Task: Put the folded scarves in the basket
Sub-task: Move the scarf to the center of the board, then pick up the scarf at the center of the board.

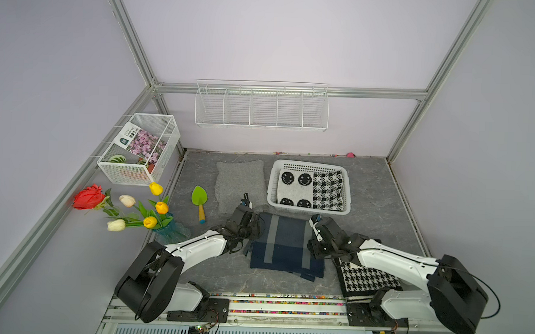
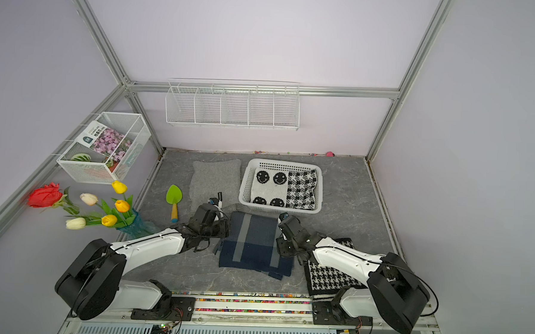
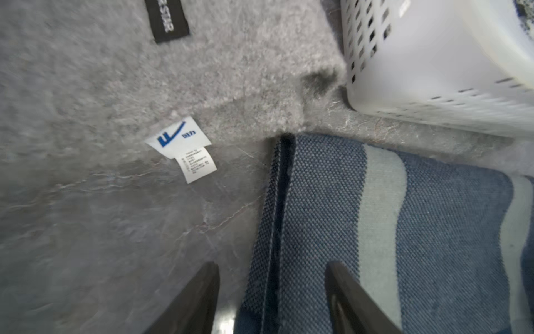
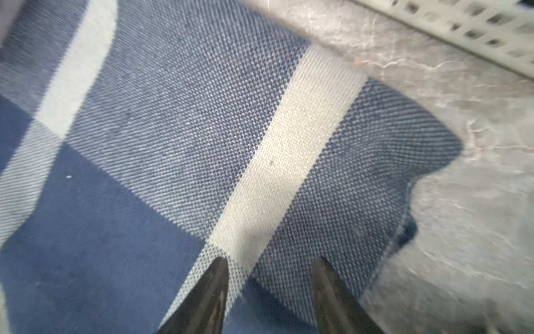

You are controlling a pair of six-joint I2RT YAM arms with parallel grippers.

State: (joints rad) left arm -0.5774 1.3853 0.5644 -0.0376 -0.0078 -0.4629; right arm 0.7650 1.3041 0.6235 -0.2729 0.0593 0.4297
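Basket point(image 1: 309, 167) at the table's back holds a smiley scarf point(image 1: 294, 187) and a checked scarf point(image 1: 328, 190) side by side. Wire bin point(image 1: 135, 171) on the side wall holds a flower packet point(image 1: 143, 142). Wire rack point(image 1: 261, 108) hangs on the back wall. Blue scarf point(image 1: 284, 246) lies folded on the grey table point(image 1: 382, 210), just in front of the basket, outside it. Left gripper point(image 3: 271, 266) has its fingers spread, straddling the scarf's edge. Right gripper point(image 4: 270, 260) has its fingers spread over the scarf. Trowel point(image 1: 199, 202) and flowers point(image 1: 134, 211) are nearby.

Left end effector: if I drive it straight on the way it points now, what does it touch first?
Most likely the blue plaid scarf: the left end effector straddles its folded edge. Depth is unclear, so the table could come first.
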